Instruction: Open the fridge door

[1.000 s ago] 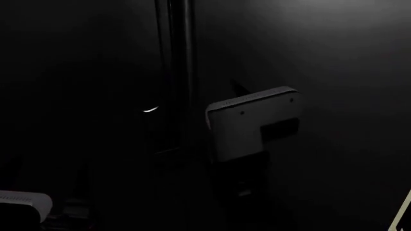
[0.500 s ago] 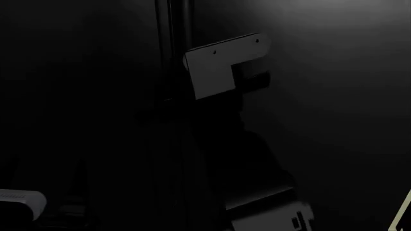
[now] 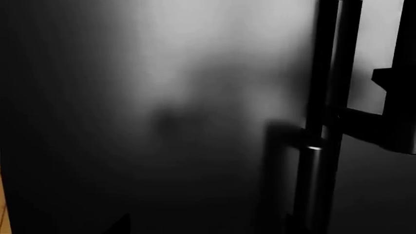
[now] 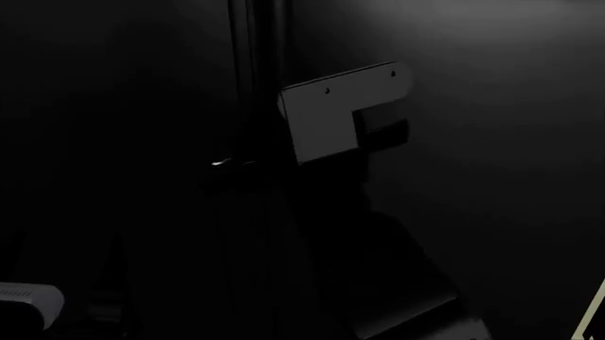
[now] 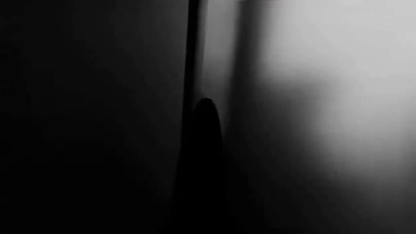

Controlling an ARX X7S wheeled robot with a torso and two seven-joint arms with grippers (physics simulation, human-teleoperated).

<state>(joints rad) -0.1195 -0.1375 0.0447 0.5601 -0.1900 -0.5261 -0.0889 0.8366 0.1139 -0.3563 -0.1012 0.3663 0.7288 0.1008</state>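
While the right gripper (image 4: 269,152), its jaw state unreadable in the dark, sits at the vertical bar handle (image 4: 266,42), the fridge door (image 4: 472,142) lies just beyond.

We see head view very dim, near black | wrist views show soft grey glow on the fridge door (image 3: 195,58), blurred shadows | no glare

The long vertical black bar handle (image 4: 257,78) is our landmark, mounted in front of the wide matte-black fridge door (image 4: 492,142). The right arm's grey L-shaped wrist plate (image 4: 336,117) sits just right of that handle, close before the door. Far down to the handle's left lies the left arm's pale casing (image 4: 28,301).
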